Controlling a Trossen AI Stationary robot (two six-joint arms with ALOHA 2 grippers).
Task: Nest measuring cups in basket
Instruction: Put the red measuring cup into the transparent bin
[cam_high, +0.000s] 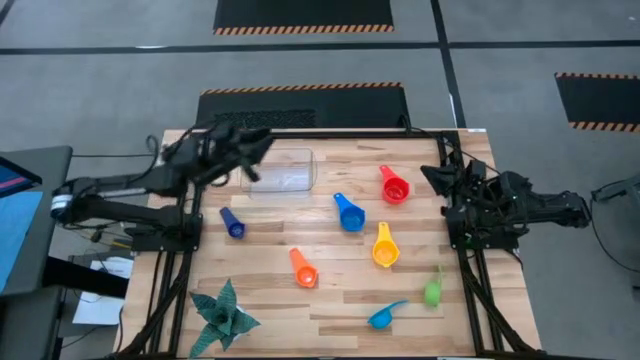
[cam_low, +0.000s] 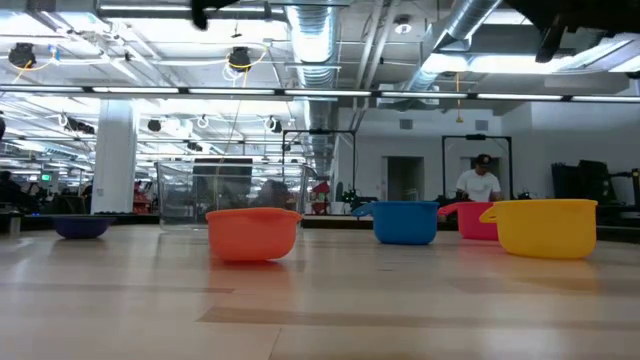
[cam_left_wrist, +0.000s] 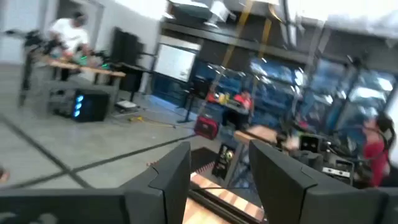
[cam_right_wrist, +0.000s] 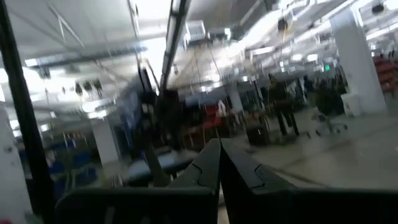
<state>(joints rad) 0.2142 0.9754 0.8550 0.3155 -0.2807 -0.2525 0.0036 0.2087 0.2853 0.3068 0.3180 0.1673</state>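
High above the clear plastic rectangular basket (cam_high: 279, 170), the left gripper (cam_high: 262, 143) moves, fingers parted and empty. Small round plastic measuring cups (cam_high: 349, 213) lie scattered on the wooden table (cam_high: 330, 300) near the basket. Well apart, the right gripper (cam_high: 432, 177) waits, fingers together, empty.
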